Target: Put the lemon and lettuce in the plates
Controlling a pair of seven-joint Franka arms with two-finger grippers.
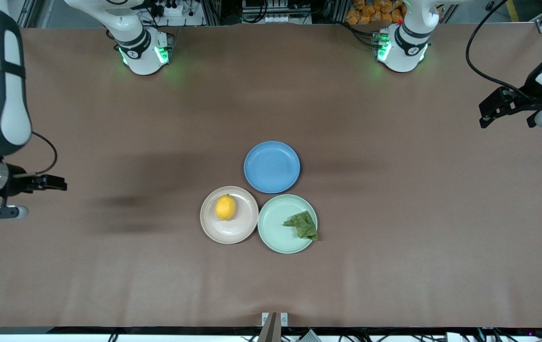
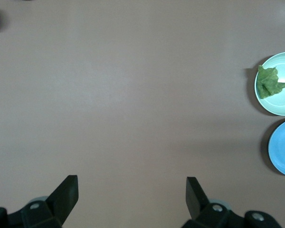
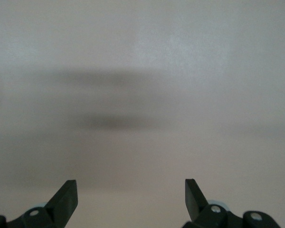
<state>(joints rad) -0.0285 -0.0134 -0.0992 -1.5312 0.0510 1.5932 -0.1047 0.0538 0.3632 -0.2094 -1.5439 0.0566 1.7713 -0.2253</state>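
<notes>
Tabletop (image 1: 109, 266): three plates, one lemon (image 1: 225, 207), one lettuce (image 1: 303, 224).

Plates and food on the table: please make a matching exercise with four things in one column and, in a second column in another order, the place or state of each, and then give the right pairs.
Column 1
1. lemon
2. lettuce
3. blue plate
4. left gripper

Column 2
A. holds no food
B. on the pink-beige plate
C. open, up in the air over the left arm's end of the table
D. on the mint green plate, at its rim

Pairs: 1-B, 2-D, 3-A, 4-C
</notes>
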